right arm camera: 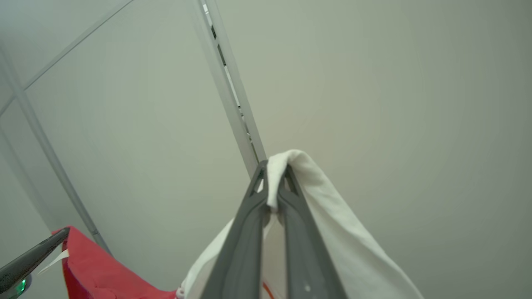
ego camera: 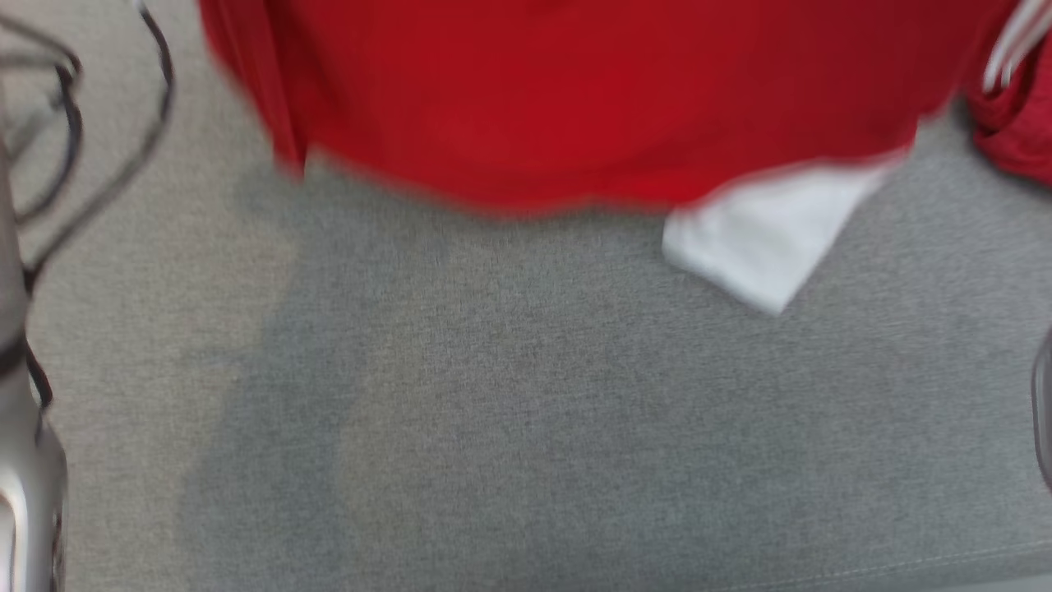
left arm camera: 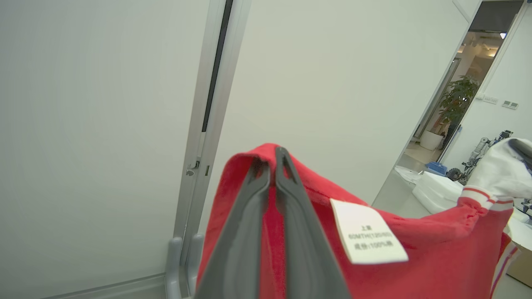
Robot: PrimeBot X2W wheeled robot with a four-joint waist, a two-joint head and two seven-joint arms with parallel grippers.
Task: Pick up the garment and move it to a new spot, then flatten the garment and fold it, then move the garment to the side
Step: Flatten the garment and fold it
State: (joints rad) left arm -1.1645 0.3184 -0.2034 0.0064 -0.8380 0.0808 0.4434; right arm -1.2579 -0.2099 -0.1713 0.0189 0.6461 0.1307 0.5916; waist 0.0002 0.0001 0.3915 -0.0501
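The garment (ego camera: 575,99), red with white parts, hangs in the air. In the head view its blurred lower edge runs across the top from 11 to 1 o'clock, and a white flap (ego camera: 764,247) dangles below it at about 2 o'clock. None of that edge appears to rest on the grey cloth surface (ego camera: 526,427) spread beneath it.

In the left wrist view the left gripper (left arm camera: 272,166) has its two dark fingers pressed together on a fold of the red cloth, with a white care label (left arm camera: 368,236) just beside them at 4 o'clock. In the right wrist view the right gripper (right arm camera: 272,174) is likewise closed, pinching a bunch of the white cloth (right arm camera: 332,216) that drapes away toward 5 o'clock. Both cameras look past their grips at a pale wall (right arm camera: 374,83).

Dark cables (ego camera: 74,123) loop at 10 o'clock in the head view, well apart from the garment.

This looks like the first step: the garment is picked up and held between the two arms, not yet set down in its new spot. The next move probably calls for lowering it onto the bare grey surface with the grippers held apart, so the cloth lands spread out, not bunched, and is ready to be flattened.
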